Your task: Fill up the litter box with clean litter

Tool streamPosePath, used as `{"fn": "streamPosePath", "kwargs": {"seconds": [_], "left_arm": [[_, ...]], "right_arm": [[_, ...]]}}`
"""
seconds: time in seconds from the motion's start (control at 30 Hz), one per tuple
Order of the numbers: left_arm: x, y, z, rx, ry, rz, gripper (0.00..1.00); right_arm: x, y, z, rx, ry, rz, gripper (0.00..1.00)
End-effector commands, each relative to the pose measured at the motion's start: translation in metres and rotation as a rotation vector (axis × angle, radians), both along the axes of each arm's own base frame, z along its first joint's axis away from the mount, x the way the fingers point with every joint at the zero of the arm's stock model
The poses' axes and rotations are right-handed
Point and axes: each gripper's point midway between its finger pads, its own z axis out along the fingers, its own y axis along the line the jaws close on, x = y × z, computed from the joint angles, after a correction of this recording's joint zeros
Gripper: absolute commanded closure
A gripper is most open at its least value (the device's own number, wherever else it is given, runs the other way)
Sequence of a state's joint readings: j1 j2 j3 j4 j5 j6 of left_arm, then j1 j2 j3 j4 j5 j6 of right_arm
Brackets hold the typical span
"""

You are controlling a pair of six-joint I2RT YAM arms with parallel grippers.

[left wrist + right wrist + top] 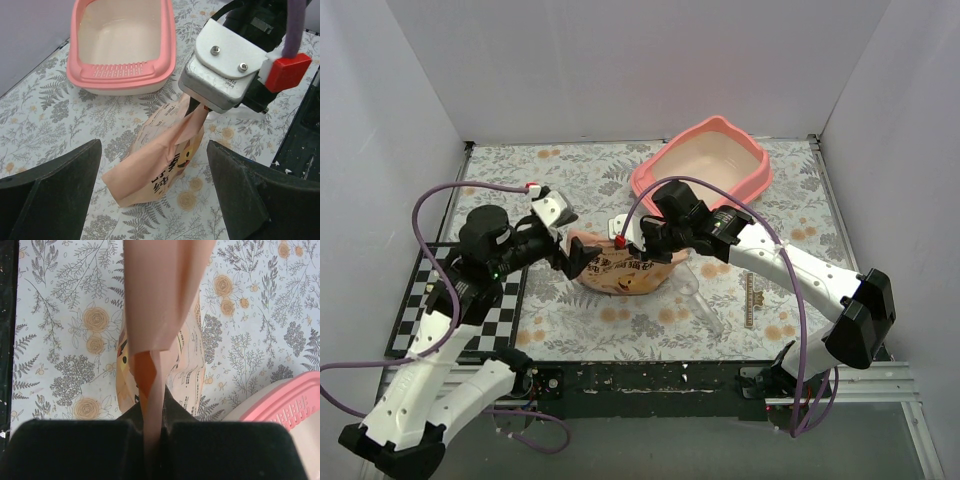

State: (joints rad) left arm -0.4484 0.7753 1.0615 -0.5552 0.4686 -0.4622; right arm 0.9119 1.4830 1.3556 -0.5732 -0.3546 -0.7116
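The pink litter box [753,178] stands at the back right, its cream inside bare; it also shows in the left wrist view [170,47] and the right wrist view [295,400]. No clean litter is in view. An orange-peach printed bag [620,275] lies mid-table. My right gripper [640,250] is shut on the bag's top edge [160,315], which is pinched flat between its fingers [210,450]. My left gripper [570,258] is open, its fingers [55,195] wide and clear of the bag, not closed on it.
A clear plastic scoop [702,300] lies just right of the bag. A small wooden strip [750,297] lies further right. A black-and-white checkerboard [425,300] covers the left edge under my left arm. White walls enclose the floral table [570,170].
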Motion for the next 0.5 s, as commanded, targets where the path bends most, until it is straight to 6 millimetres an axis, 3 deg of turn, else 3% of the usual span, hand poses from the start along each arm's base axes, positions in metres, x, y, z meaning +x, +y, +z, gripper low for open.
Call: {"fn": "streamPosePath", "kwargs": {"seconds": [0.0, 0.13, 0.23, 0.47], "left_arm": [[0.005, -0.006, -0.021, 0.022, 0.056, -0.018, 0.12], [0.011, -0.015, -0.036, 0.005, 0.082, -0.039, 0.13], [0.016, -0.021, -0.058, 0.007, 0.128, -0.053, 0.13], [0.013, -0.038, -0.097, -0.031, 0.234, -0.121, 0.14]], "right_arm": [[-0.001, 0.012, 0.029, 0.095, -0.032, 0.026, 0.99], [0.0, 0.016, 0.031, 0.103, -0.028, 0.029, 0.99], [0.0, 0.016, 0.029, 0.102, -0.02, 0.031, 0.99], [-0.002, 0.017, 0.021, 0.094, 0.001, 0.027, 0.99]]}}
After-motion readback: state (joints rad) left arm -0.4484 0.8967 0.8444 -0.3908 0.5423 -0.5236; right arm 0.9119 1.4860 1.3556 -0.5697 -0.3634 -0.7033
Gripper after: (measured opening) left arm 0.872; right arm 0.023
